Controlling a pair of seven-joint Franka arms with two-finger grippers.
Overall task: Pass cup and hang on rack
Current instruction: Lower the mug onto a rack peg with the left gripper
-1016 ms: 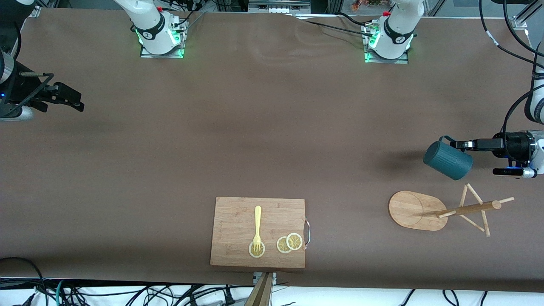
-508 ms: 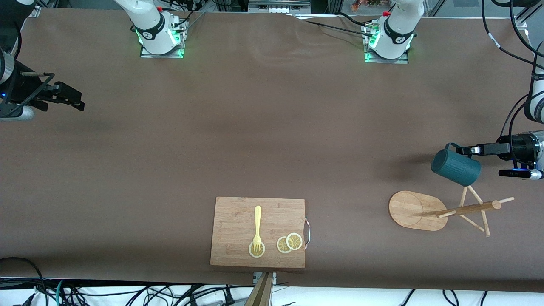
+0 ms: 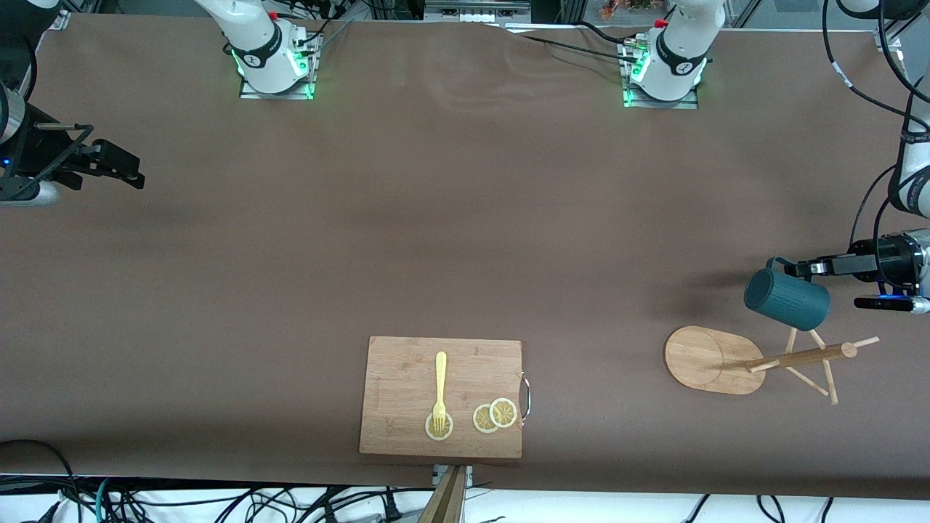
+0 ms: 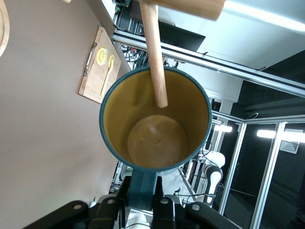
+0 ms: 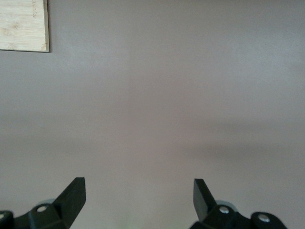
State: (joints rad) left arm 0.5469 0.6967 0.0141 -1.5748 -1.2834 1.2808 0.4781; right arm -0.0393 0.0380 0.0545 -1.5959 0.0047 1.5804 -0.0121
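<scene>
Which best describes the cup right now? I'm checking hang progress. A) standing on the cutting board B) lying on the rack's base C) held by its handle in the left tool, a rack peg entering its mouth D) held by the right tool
C: the left tool grips the handle of the cup, and a peg of the rack pokes into its mouth.

The cup (image 3: 787,300) — dark teal, ribbed outside, yellow-orange inside — hangs tipped on its side at the front view's right edge, held by its handle, mouth toward the rack (image 3: 755,358). The rack, light wood with an oval base, stands at lower right — one thin peg (image 4: 155,52) pokes into the cup's mouth.
</scene>
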